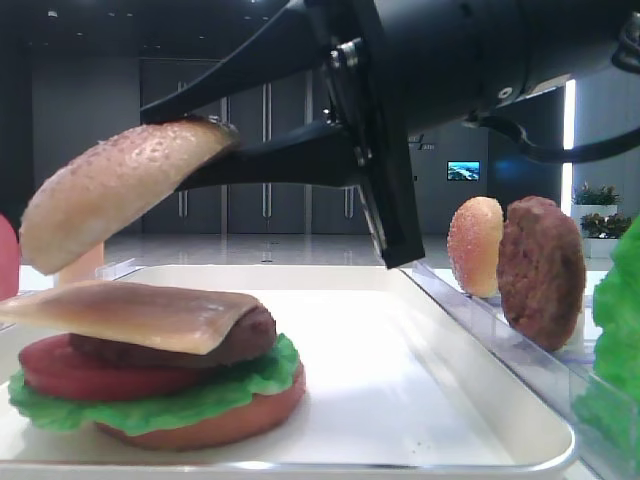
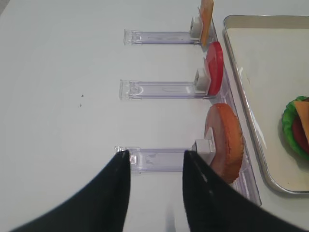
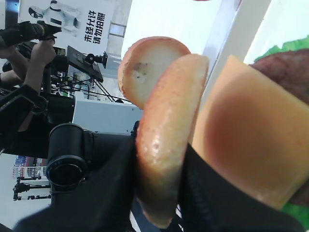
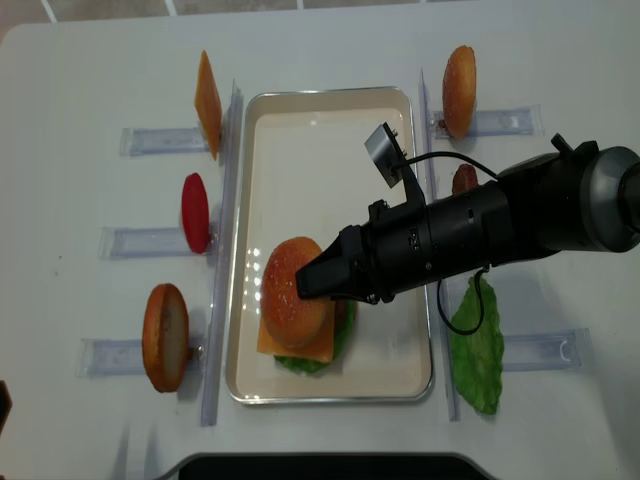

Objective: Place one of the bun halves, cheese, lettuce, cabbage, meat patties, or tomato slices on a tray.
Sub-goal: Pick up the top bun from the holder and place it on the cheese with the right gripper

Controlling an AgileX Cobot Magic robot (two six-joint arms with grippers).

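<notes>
Golden bun top [image 4: 294, 291] grasped in right hand [image 4: 322, 278], left hand [image 2: 155, 159] released, two spare buns, one tray [image 4: 300, 130].

White tabletop [image 4: 80, 100], dark panelled wall [image 1: 260, 150], small lit screen [image 1: 463, 171]

Only readable text: black Chinese characters, roughly "未经允许 请勿拍照", rotated sideways on a white poster [image 3: 72, 19] with a robot figure, far left in the right wrist view; nothing legible elsewhere.
</notes>
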